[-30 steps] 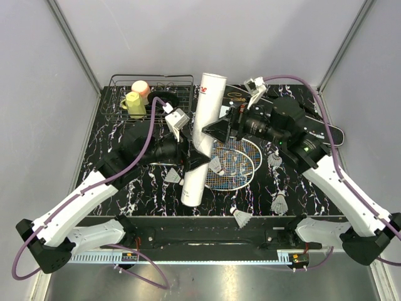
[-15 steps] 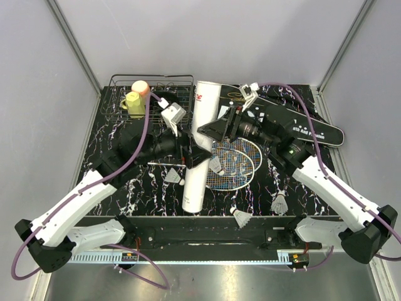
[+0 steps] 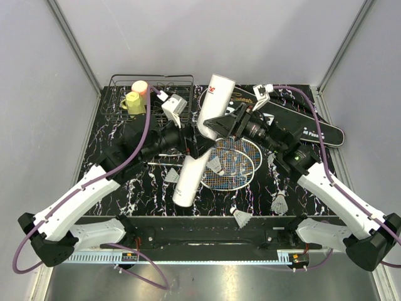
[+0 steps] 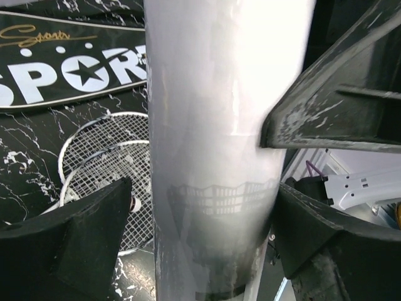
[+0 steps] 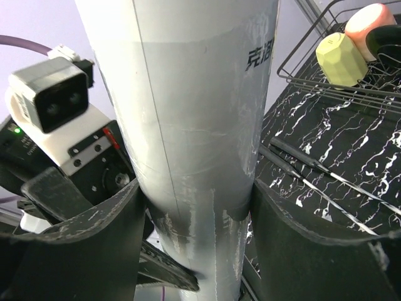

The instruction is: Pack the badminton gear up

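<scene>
The long white tube (image 3: 199, 141) is tilted, its top far right and its bottom near left. My right gripper (image 3: 220, 125) is shut on its upper part; both fingers press its sides in the right wrist view (image 5: 197, 238). My left gripper (image 3: 191, 149) straddles the tube lower down. In the left wrist view (image 4: 200, 244) one finger (image 4: 326, 251) touches the tube and the other (image 4: 69, 238) stands a little off it. Two rackets (image 3: 235, 164) lie under the tube with a shuttlecock (image 3: 217, 167) on the strings. The black SPORT bag (image 3: 313, 128) lies at the back right.
Loose shuttlecocks lie at the left (image 3: 172, 176), front (image 3: 241, 217) and right (image 3: 279, 204). A black wire basket (image 3: 160, 80) with a yellow cup (image 3: 133, 102) and a pink cup (image 3: 140, 86) stands back left. Grey walls close in the table.
The tube has tilted further, top to the right and bottom to the left. My right gripper has shifted right with it, and my left gripper has moved up and slightly right.
</scene>
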Robot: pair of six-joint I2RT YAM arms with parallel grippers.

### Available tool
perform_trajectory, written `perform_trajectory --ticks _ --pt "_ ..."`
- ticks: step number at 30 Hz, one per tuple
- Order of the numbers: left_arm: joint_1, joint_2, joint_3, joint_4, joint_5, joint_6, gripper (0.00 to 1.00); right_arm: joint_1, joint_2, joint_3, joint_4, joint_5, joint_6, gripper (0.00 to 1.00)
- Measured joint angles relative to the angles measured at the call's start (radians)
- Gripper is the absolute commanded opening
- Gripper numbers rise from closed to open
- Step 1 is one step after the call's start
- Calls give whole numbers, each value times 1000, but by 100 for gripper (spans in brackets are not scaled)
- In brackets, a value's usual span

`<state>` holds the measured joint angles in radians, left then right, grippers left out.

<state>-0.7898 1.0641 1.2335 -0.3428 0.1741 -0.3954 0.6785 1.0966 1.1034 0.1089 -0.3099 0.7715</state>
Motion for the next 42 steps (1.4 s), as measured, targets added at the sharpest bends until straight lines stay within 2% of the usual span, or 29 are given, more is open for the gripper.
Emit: perform_trajectory --ticks 3,5,8,9,10,11,13,15,20,25,26,29,30,31,33,39,42 --pt "-10 20 0 -3 0 2 93 0 -2 -2 12 13 18 62" --pt "-14 31 0 -2 0 2 85 0 -2 -9 27 14 31 63" --pt "-18 38 0 0 -2 2 69 0 -2 -18 29 24 44 77" --pt "-21 39 0 -2 -3 3 66 0 -2 -19 27 24 46 91" --pt "-24 39 0 -3 -8 11 63 0 -2 -19 24 29 47 97" --pt "-24 38 0 -6 -18 16 59 0 -2 -16 14 26 41 100" --pt "-24 36 -1 -22 -52 37 56 -1 -2 0 -26 14 2 100" --pt "-23 21 -21 -33 -107 72 54 -2 -3 42 -138 13 -95 100" --pt "-20 -105 -164 -76 -245 204 53 -14 -29 129 -409 49 -333 99" --pt "-20 -252 -304 -100 -246 358 51 -20 21 381 -715 62 -481 89" --pt "-20 -277 -321 -104 -236 381 50 -20 41 444 -764 53 -496 82" --pt "-20 -361 -363 -110 -199 441 47 -22 107 643 -866 -19 -534 73" --pt "-20 -386 -371 -112 -184 461 45 -22 121 684 -884 -47 -538 66" --pt "-20 -401 -374 -113 -171 476 43 -23 142 739 -905 -98 -543 63" --pt "-20 -420 -375 -110 -142 500 41 -23 158 766 -925 -140 -547 56" --pt "-20 -394 -375 -113 -78 535 36 -23 245 802 -952 -287 -564 55" --pt "-20 -369 -375 -116 -58 543 36 -23 278 801 -952 -326 -566 49"
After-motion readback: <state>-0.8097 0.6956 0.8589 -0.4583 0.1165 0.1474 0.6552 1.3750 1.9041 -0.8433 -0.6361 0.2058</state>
